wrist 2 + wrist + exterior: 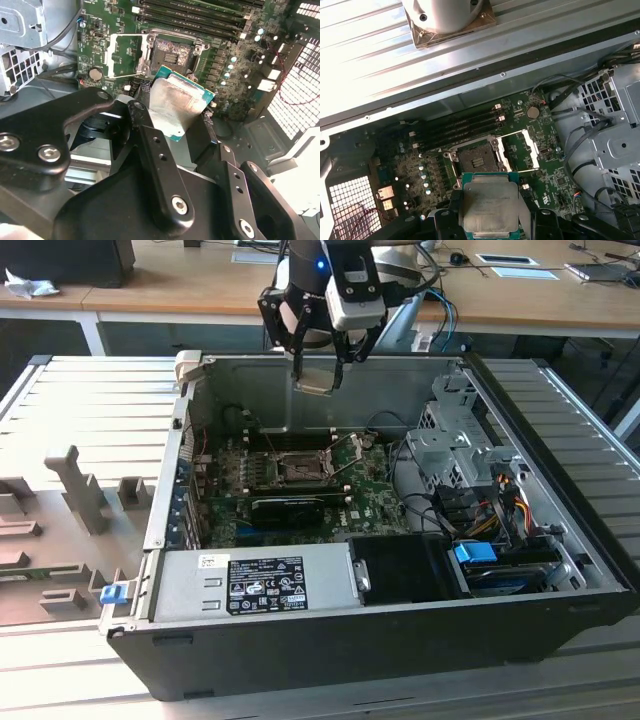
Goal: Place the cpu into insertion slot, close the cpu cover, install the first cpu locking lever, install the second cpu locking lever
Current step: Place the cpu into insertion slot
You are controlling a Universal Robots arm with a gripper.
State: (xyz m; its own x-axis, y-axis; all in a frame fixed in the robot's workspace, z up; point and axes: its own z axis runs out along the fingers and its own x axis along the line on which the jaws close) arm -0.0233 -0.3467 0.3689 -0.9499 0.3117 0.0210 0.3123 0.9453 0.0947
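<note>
My gripper [318, 375] hangs above the open computer case, shut on the cpu [313, 386], a thin square chip with a pale metal face. Both wrist views show the cpu [181, 100] [490, 204] clamped between the black fingers [150, 145], held above the motherboard. The insertion slot [298, 469] [171, 52] [474, 159] lies below and a little apart from the chip, its dark centre bare. The cpu cover [125, 55] [522, 149], a silvery frame with a window, stands swung open beside the slot.
A grey power supply box [255, 582] fills the case's near side. A long black bar-shaped component [290, 508] lies just in front of the slot. A metal drive cage [455, 430] and cables [500, 500] crowd the exterior view's right. Grey fixtures [80, 490] stand outside at the left.
</note>
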